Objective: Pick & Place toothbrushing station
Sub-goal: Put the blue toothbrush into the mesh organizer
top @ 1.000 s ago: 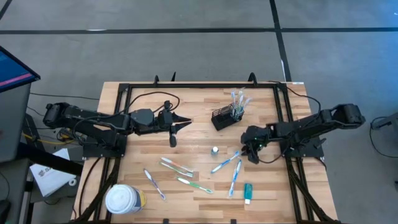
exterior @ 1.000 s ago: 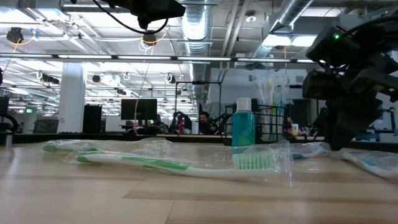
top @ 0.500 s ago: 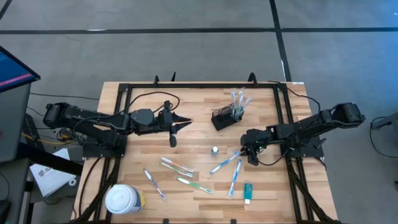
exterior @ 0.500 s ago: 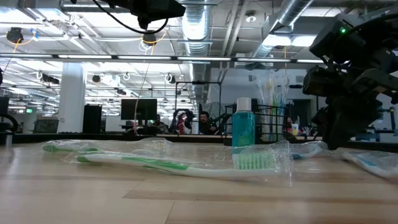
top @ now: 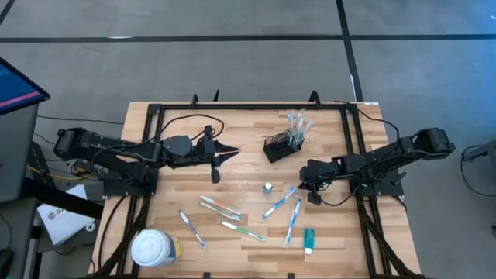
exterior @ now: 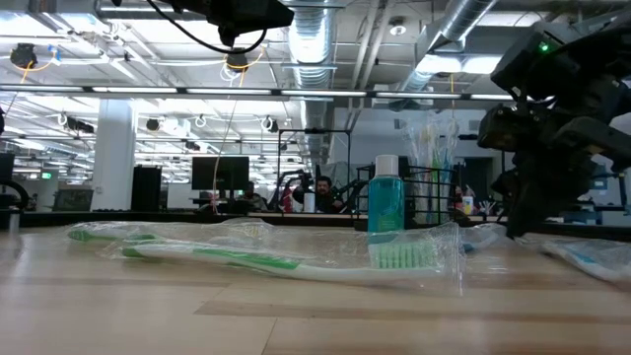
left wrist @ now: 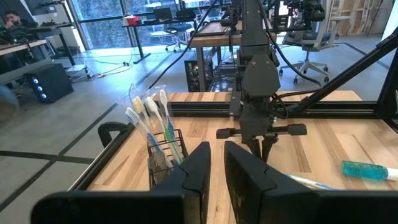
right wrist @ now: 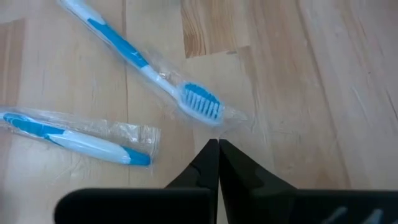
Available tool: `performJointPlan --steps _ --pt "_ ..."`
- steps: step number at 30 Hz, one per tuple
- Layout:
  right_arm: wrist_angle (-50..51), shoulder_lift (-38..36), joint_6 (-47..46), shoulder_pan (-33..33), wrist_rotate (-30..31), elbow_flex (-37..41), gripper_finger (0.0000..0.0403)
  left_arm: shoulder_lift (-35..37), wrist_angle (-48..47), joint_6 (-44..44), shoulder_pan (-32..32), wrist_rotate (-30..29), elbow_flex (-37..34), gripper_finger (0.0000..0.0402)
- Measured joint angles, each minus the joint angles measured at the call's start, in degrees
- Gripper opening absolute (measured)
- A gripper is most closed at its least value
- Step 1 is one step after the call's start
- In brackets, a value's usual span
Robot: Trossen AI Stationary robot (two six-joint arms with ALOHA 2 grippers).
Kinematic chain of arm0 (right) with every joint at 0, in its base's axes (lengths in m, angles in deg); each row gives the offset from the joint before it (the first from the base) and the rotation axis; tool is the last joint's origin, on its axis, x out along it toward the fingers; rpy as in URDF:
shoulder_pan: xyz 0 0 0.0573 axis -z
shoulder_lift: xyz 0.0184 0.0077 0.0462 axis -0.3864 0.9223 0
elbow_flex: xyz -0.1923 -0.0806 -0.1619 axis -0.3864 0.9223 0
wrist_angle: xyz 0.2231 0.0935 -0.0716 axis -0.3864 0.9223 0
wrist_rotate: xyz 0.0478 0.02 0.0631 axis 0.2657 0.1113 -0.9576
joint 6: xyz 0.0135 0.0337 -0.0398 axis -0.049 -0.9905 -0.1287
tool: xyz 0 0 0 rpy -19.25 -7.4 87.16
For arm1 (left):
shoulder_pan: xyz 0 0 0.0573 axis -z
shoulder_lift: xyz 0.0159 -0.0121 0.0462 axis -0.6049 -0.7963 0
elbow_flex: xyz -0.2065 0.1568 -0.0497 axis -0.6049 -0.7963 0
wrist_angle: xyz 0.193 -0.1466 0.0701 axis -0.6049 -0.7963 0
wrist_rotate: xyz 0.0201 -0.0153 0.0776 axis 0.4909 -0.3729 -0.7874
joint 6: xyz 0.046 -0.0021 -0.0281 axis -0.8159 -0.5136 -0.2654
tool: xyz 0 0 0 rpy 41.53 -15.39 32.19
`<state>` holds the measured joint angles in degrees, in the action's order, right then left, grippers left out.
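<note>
Right gripper (right wrist: 218, 144) low, fingers pressed together; left gripper (top: 232, 154) seemingly near-closed, raised.

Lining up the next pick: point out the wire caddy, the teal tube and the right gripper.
black wire-mesh caddy (top: 279, 146), high view, mesh side.
teal tube (top: 308, 239), high view, middle of body.
right gripper (right wrist: 217, 144), right wrist view, shut fingertips.

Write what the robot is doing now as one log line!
right gripper: shut just beside blue toothbrush head | left gripper: waiting mid-table | caddy: holds some brushes
</note>
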<state>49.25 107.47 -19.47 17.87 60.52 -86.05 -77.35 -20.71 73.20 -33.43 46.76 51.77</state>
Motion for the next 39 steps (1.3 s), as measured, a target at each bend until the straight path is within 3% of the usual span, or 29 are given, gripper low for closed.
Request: performJointPlan --steps 21,39 --pt "0.48 0.00 -0.78 1.75 -4.04 -0.02 0.0008 0.00 0.00 0.02 0.00 0.02 0.00 0.0040" --pt "-0.16 -0.01 -0.70 2.14 -2.95 -0.04 0.0191 0.00 0.00 0.02 0.00 0.01 0.00 0.0040"
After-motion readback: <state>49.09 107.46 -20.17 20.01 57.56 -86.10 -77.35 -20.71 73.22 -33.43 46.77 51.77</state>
